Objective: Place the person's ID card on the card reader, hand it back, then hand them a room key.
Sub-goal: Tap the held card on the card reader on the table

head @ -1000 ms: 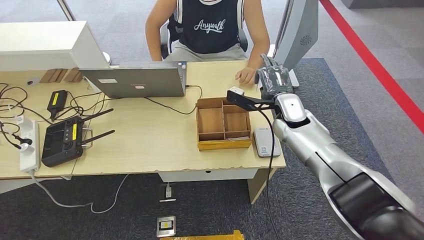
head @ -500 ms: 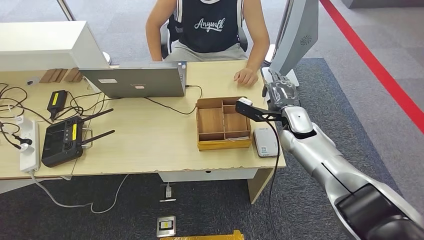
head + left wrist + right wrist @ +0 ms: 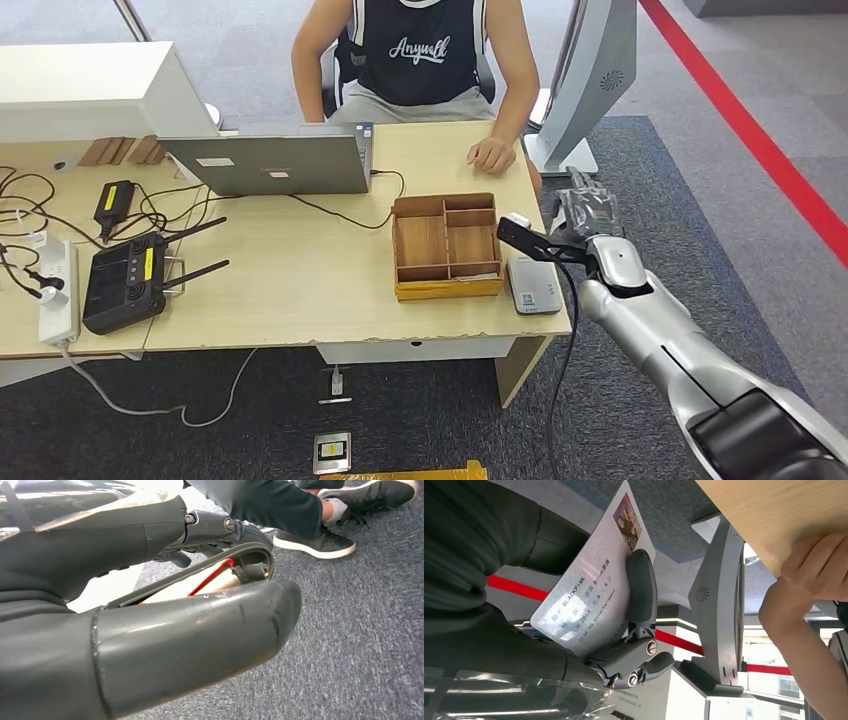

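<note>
My right hand (image 3: 583,212) hangs just past the table's right edge, beyond the white card reader (image 3: 531,285) that lies flat near the front right corner. In the right wrist view the ID card (image 3: 589,595), white with a small photo and printed lines, is pinched in that hand, one dark finger (image 3: 641,587) pressed across its face. The person sits at the far side, one hand (image 3: 492,153) resting on the table. My left hand (image 3: 190,630) appears in the left wrist view above grey carpet; how its fingers lie is unclear.
A wooden compartment box (image 3: 447,290) stands just left of the reader. A grey laptop (image 3: 270,165), a black controller (image 3: 125,283), cables and a power strip (image 3: 58,290) occupy the table's left half. A grey display stand (image 3: 590,70) rises at the far right corner.
My right hand, with the card, has drawn back from beside the person's hand toward me and to the right, and now sits off the table's edge near the reader.
</note>
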